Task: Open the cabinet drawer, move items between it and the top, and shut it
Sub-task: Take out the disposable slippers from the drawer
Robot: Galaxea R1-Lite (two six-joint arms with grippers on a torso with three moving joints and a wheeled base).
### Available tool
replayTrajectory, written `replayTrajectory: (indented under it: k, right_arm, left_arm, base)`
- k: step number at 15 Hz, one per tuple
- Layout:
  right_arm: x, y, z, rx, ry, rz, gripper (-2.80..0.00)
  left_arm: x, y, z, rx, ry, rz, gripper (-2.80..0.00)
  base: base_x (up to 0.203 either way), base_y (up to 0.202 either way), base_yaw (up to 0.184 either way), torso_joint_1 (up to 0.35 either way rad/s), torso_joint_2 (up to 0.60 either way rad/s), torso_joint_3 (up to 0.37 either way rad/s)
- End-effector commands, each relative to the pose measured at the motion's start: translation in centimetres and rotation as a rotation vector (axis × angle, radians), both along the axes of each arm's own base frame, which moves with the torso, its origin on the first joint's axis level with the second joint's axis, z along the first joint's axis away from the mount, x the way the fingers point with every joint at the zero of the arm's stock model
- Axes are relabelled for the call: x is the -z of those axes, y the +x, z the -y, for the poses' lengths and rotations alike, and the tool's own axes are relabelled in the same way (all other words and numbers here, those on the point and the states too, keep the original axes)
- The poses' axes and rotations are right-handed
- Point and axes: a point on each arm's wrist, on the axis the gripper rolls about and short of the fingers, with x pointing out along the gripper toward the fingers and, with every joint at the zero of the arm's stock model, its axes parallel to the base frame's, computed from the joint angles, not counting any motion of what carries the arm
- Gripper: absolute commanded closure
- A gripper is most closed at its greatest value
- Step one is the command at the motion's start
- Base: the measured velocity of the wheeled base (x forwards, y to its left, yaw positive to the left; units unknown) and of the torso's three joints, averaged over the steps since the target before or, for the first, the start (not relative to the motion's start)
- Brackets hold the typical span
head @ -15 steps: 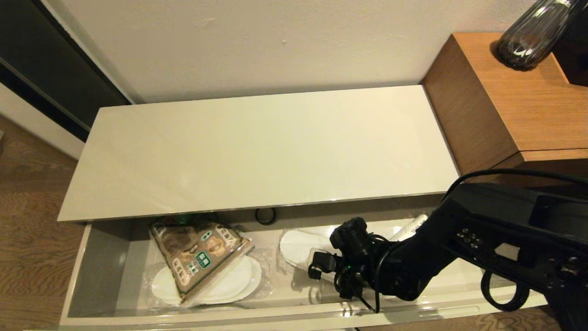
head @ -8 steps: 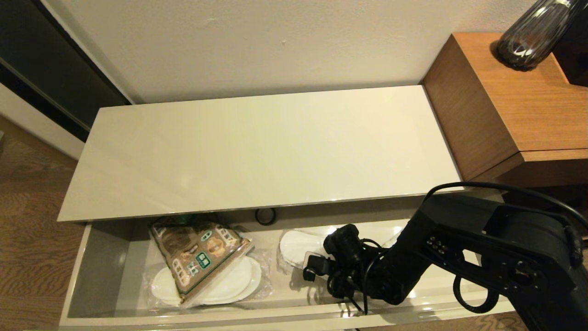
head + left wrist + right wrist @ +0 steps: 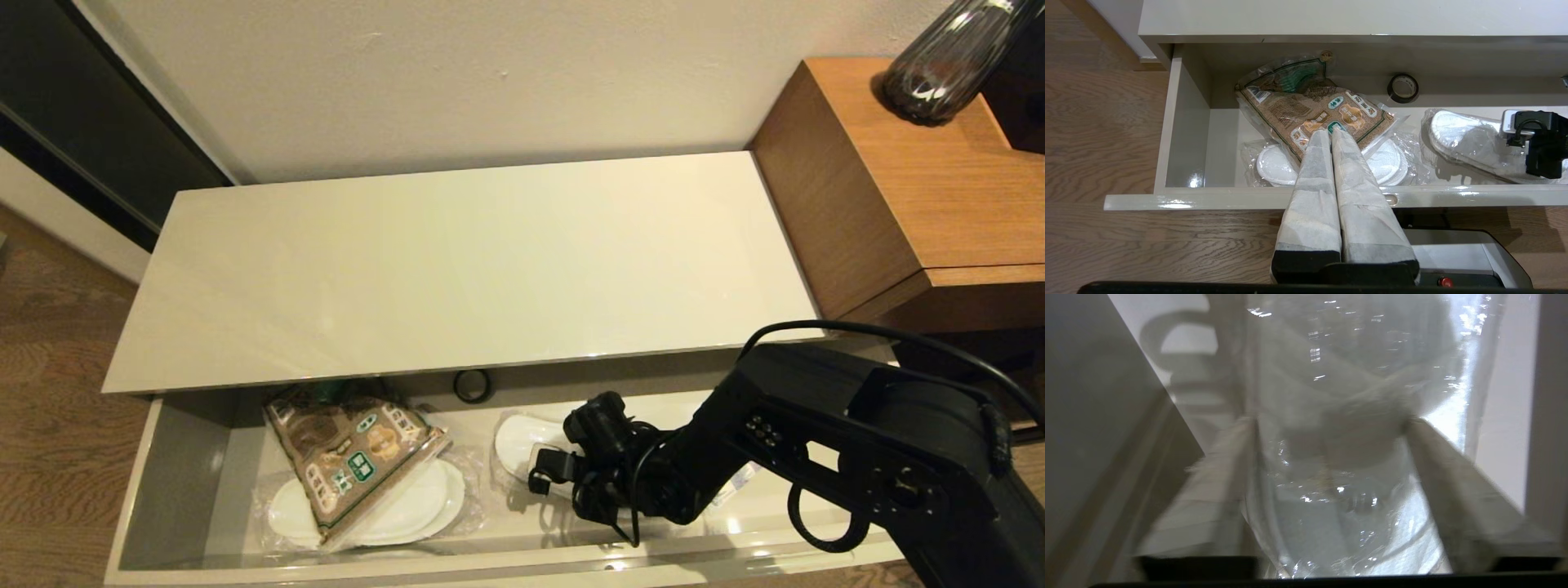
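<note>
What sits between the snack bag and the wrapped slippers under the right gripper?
The end of another wrapped white pair separates snack bag from slippers, per the left wrist view.

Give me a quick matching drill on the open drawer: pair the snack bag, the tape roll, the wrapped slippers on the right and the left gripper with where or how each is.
Things:
1. brown-and-green clear snack bag
2. small black tape roll
3. plastic-wrapped white slippers
4. left gripper

States:
A. between the right gripper's fingers
B. fingers together, outside the drawer
C. against the drawer's back wall
D. lying across another wrapped white pair

Pairs: 1-D, 2-C, 3-A, 4-B
</note>
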Motion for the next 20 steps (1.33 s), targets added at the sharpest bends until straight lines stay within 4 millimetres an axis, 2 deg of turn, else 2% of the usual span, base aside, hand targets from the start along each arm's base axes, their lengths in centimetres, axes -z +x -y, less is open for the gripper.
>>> replayTrajectory:
  k: [1, 4, 6, 8, 10, 13, 20]
  right_arm:
    - [-0.1, 0.2, -0.1, -0.001, 0.004, 0.011, 0.0]
    - [0.1, 0.0, 0.1, 0.001, -0.004, 0.001, 0.0]
    - [-0.4, 0.0, 0.0, 0.02, 0.019, 0.005, 0.0]
    - [-2.1, 0.1, -0.1, 0.043, 0.062, 0.027, 0.0]
    - [-4.6, -0.1, 0.1, 0.062, 0.092, 0.039, 0.0]
    - [-7.6, -1.1, 0.8, 0.113, 0.094, -0.019, 0.0]
    - [-9.9, -1.2, 1.1, 0.146, 0.125, 0.0, 0.0]
  left_arm:
    - [0.0, 0.0, 0.0, 0.0, -0.001, -0.001, 0.0]
    - [0.0, 0.0, 0.0, -0.001, -0.001, -0.001, 0.0]
    - [0.0, 0.0, 0.0, -0.001, -0.001, -0.001, 0.0]
    - [0.0, 0.0, 0.0, 0.0, -0.001, -0.001, 0.0]
    - [0.0, 0.0, 0.0, -0.001, -0.001, -0.001, 0.0]
    - [0.0, 0.0, 0.0, 0.0, -0.001, -0.001, 0.0]
    - [0.0, 0.0, 0.0, 0.0, -0.001, -0.001, 0.0]
  base:
    - [0.0, 0.0, 0.0, 0.0, 0.0, 0.0]
    - [0.0, 0.0, 0.0, 0.0, 0.0, 0.0]
    - [0.0, 0.0, 0.0, 0.0, 0.0, 0.0]
    - [0.0, 0.0, 0.0, 0.0, 0.0, 0.0]
    - [0.0, 0.0, 0.0, 0.0, 0.0, 0.0]
    - [0.0, 0.0, 0.0, 0.0, 0.0, 0.0]
    - [0.0, 0.0, 0.0, 0.0, 0.0, 0.0]
